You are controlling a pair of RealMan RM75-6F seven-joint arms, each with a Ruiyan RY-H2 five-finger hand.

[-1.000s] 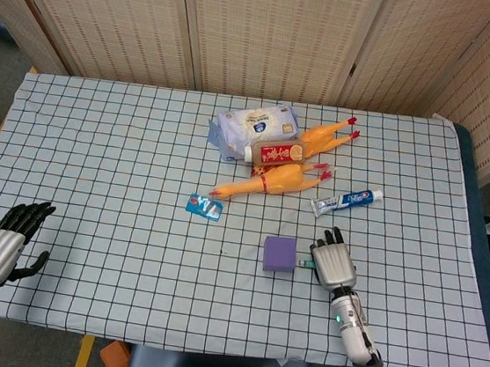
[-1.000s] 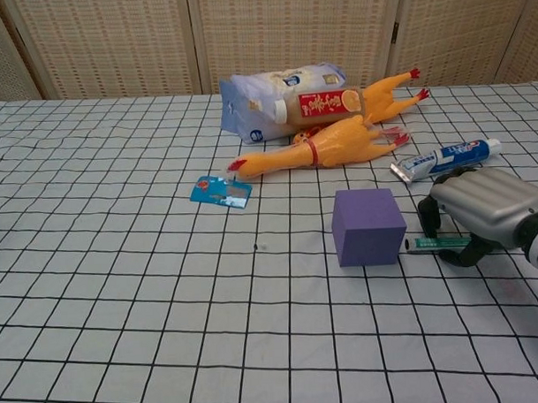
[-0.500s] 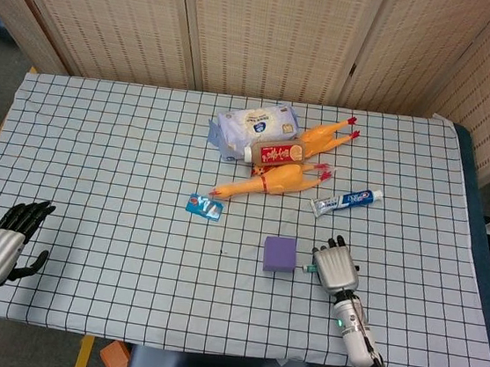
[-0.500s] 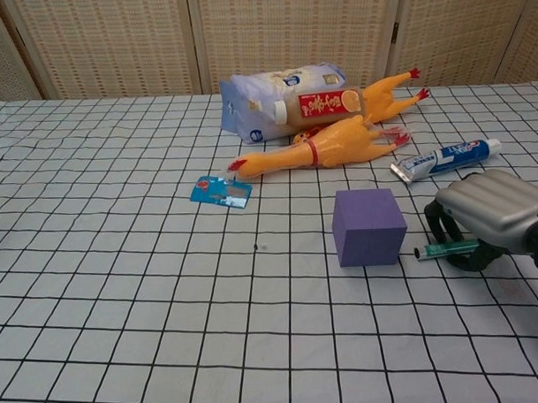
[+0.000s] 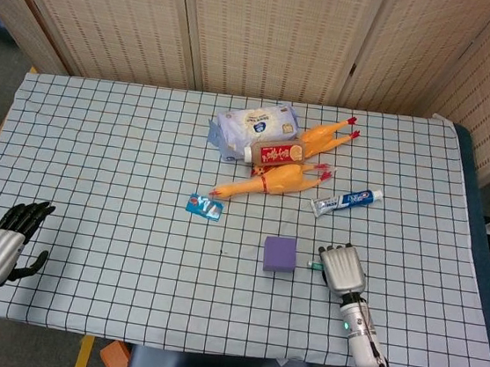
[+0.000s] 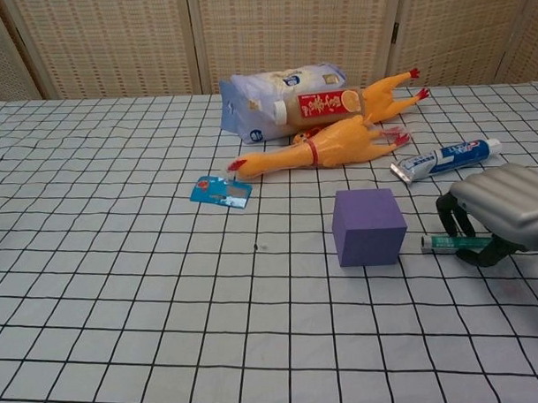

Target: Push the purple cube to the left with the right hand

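The push looked not yet made, as far as the pictures allowed a judgement: the purple cube point(image 5: 279, 254) sat on the checked tablecloth point(image 5: 124, 161) near the middle of the table's front half, and a clear gap lay between its right face and the right hand point(image 5: 342, 268), which rested just to the right of it without touching. That hand's fingers point(image 6: 453, 217) were curled downward toward the cloth, and a small green-and-white tube point(image 6: 454, 242) lay under them, gripped by the hand. The left hand point(image 5: 6, 246) lay well apart at the front left corner of the table, holding nothing, its dark fingers apart and stretched forward. What seemed left was the whole of the task: bringing the right hand against the cube's right side and sliding it leftward, where the cloth was bare apart from a small blue packet point(image 5: 204, 206) farther back. By count there was one purple cube, two rubber chickens point(image 5: 272, 180), one lying just behind the other, one white-and-blue wipes pack point(image 5: 250, 126), one red-labelled bottle point(image 5: 273, 153) lying between the chickens and touching the pack, one toothpaste tube point(image 5: 345, 202), one blue packet, one small green-and-white tube, and two hands.
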